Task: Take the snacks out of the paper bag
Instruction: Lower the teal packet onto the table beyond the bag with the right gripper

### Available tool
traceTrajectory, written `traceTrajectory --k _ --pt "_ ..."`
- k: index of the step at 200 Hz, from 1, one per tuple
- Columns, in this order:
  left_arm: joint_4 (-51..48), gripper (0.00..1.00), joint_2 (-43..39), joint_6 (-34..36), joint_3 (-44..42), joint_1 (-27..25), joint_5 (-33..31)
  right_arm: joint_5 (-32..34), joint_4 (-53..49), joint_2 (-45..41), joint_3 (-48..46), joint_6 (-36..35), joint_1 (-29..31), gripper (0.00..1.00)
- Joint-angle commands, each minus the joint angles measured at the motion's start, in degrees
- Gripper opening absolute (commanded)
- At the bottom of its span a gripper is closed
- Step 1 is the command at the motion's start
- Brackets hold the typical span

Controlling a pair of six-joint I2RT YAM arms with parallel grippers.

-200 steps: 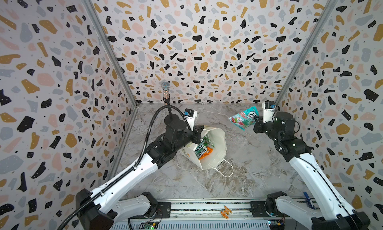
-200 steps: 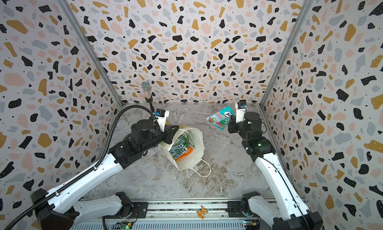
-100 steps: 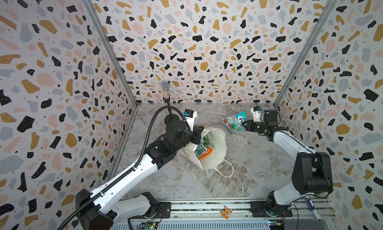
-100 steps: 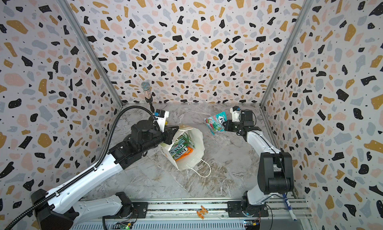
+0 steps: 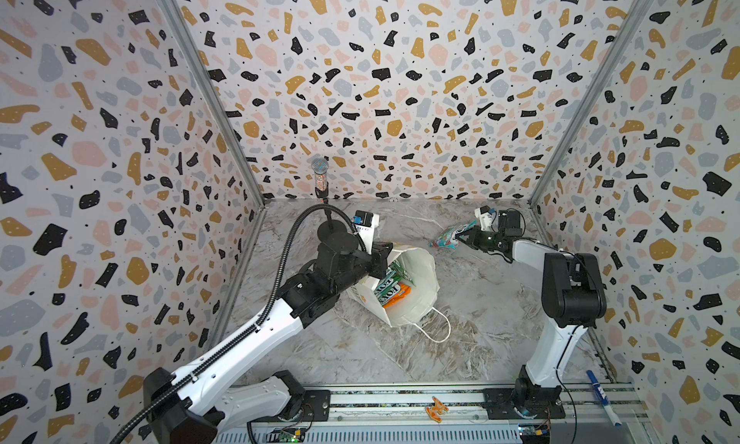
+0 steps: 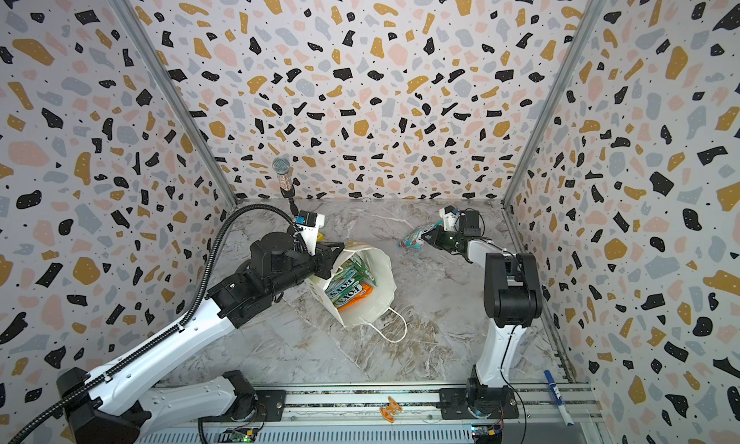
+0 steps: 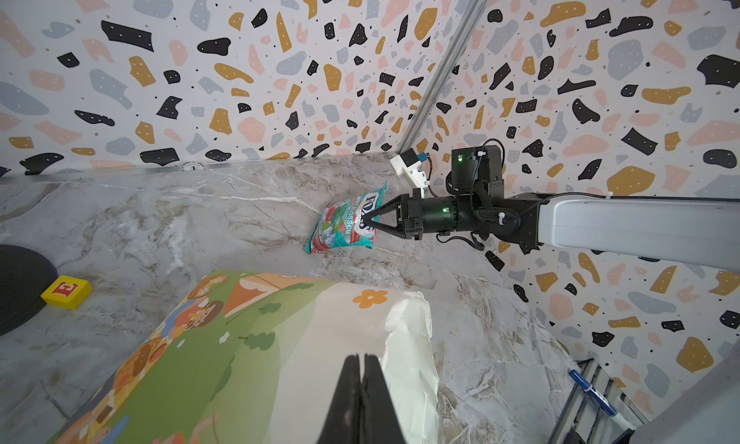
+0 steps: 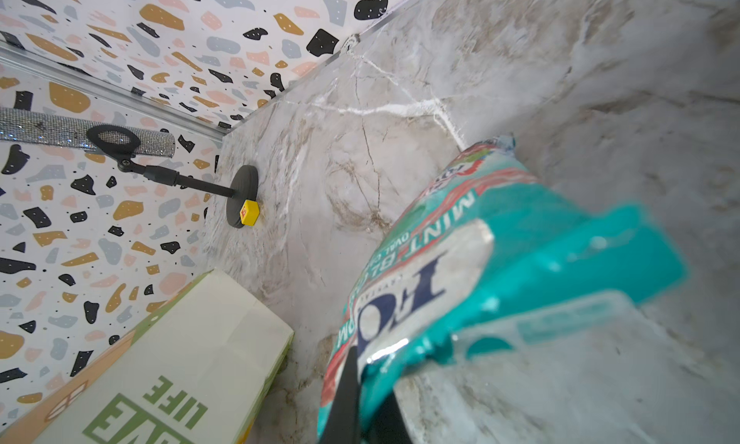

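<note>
The right gripper is closed on one edge of a teal packet at 2 o'clock on the surface. Whether the packet touches the surface cannot be told. The left gripper is closed on the rim of the paper bag, at the bag's 10 o'clock side, near centre. Green and orange packets lie inside the open bag.

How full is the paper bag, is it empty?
Not empty. The paper bag gapes open, and green and orange candy packets show inside.
</note>
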Motion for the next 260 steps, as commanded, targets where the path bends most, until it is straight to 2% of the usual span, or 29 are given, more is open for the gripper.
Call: traceTrajectory --k 1,76,128,193,230,260 --pt "1.5 0.00 -1.3 0.5 -0.2 -0.2 -0.8 -1.7 -0.6 1.0 2.4 -0.8 -0.4 0.00" --pt "1.7 0.00 -1.2 0.3 -0.4 -0.2 -0.4 2.0 -7.5 6.7 7.2 -6.5 -0.8 0.00" --pt "2.2 0.00 -1.1 0.0 -0.7 -0.1 0.1 5.5 -9.6 8.4 8.3 -8.3 -1.0 0.10" --pt "1.9 0.00 -1.2 -0.1 -0.6 -0.1 0.0 11.0 -11.2 5.5 7.3 -9.8 -1.1 0.48" --pt "2.1 0.00 -1.3 -0.2 -0.7 -0.1 0.6 14.1 -9.0 -1.2 2.7 -10.8 -1.1 0.56" --pt "1.0 0.00 -1.1 0.3 0.1 -0.1 0.7 14.4 -6.9 -9.2 -2.6 -10.4 -1.1 0.56"
